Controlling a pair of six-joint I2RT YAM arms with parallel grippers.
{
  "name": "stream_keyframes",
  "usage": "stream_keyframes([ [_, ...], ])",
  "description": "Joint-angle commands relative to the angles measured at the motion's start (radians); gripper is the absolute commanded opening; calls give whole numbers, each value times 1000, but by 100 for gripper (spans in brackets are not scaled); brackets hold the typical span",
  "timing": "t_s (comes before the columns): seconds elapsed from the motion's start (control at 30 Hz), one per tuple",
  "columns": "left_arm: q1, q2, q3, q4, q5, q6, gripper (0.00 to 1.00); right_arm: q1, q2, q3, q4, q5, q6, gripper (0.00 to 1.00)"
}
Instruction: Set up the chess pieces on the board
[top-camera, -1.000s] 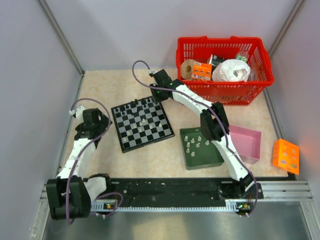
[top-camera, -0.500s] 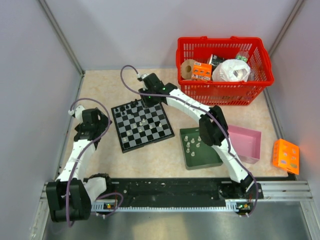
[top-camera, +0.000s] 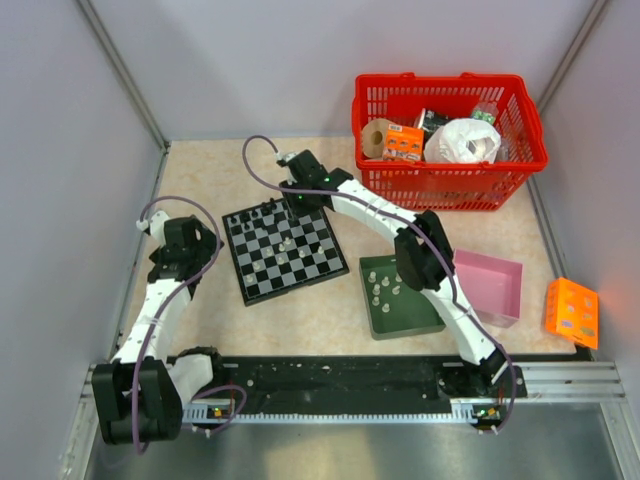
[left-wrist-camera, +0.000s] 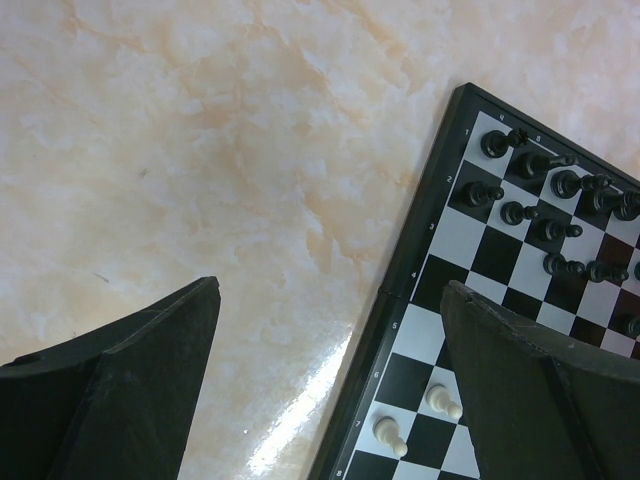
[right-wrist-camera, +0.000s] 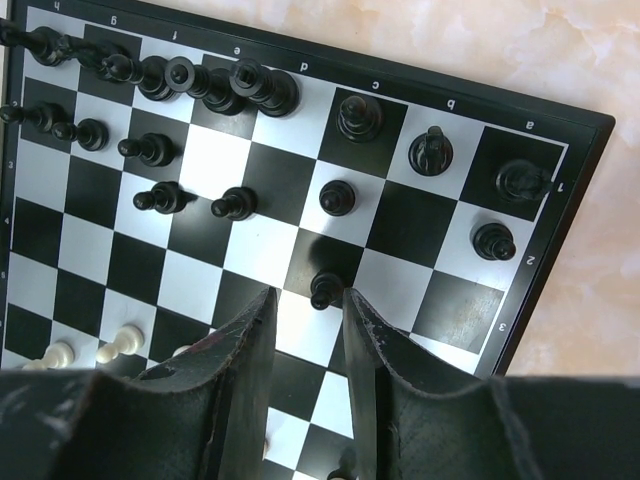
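The board (top-camera: 285, 250) lies left of centre, with black chess pieces (top-camera: 270, 212) along its far edge and several whitish pieces (top-camera: 287, 243) mid-board. My right gripper (top-camera: 298, 198) hovers over the board's far edge. In the right wrist view the gripper (right-wrist-camera: 307, 295) is slightly open, a black pawn (right-wrist-camera: 326, 288) standing on the board (right-wrist-camera: 400, 230) just ahead of its tips, untouched. Black pieces (right-wrist-camera: 200, 82) fill the far rows; whitish pawns (right-wrist-camera: 120, 342) stand lower left. My left gripper (top-camera: 192, 245) is wide open and empty (left-wrist-camera: 330, 290) over the table beside the board's left edge (left-wrist-camera: 400, 290), near two whitish pawns (left-wrist-camera: 443, 402).
A dark green tray (top-camera: 400, 318) holding several whitish pieces (top-camera: 390, 285) sits right of the board. A pink box (top-camera: 490, 285) lies beyond it, an orange box (top-camera: 572, 312) at far right, and a red basket (top-camera: 450, 140) of items at the back.
My right gripper has moved left along the board's far edge. The left arm has hardly moved.
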Motion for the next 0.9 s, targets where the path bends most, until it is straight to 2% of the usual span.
stream_keyframes([
  [0.0, 4, -15, 18, 15, -14, 2, 97, -1, 30, 34, 7, 0, 5, 32],
  [0.63, 4, -15, 18, 12, -19, 2, 97, -3, 56, 81, -13, 16, -6, 24],
  [0.73, 4, -15, 16, 10, -19, 4, 97, -3, 52, 81, -20, 20, -9, 13],
  [0.87, 4, -13, 18, 12, -16, 6, 97, -3, 47, 81, -22, 34, -14, 7],
])
